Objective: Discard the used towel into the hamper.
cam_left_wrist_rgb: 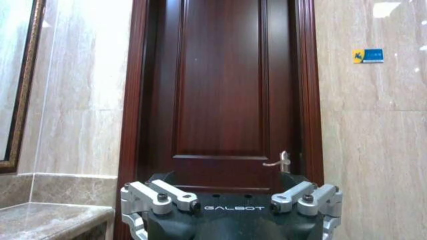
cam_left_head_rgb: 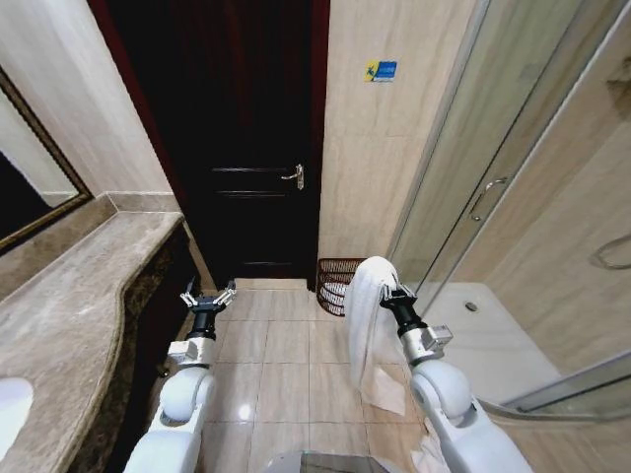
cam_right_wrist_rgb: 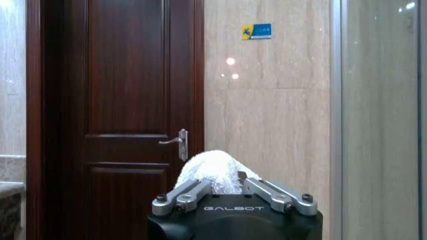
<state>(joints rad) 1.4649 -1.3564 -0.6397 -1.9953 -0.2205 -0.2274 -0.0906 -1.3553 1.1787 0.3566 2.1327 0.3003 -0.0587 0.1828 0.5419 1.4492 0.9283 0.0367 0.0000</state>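
Observation:
A white towel [cam_left_head_rgb: 367,325] hangs in long folds from my right gripper [cam_left_head_rgb: 387,287], which is shut on its top end; the bunched top of the towel [cam_right_wrist_rgb: 212,172] shows between the fingers in the right wrist view. The hamper [cam_left_head_rgb: 335,283], a dark reddish-brown barred basket, stands on the floor against the wall, just behind and left of the held towel. My left gripper [cam_left_head_rgb: 208,295] is open and holds nothing, raised over the floor near the counter's end. Its fingers [cam_left_wrist_rgb: 160,196] are spread in the left wrist view.
A dark wooden door [cam_left_head_rgb: 246,148] with a metal handle [cam_left_head_rgb: 295,177] stands ahead. A marble counter [cam_left_head_rgb: 69,315] runs along the left under a framed mirror [cam_left_head_rgb: 30,197]. A glass shower enclosure [cam_left_head_rgb: 513,217] takes up the right. Beige floor tiles [cam_left_head_rgb: 286,345] lie between.

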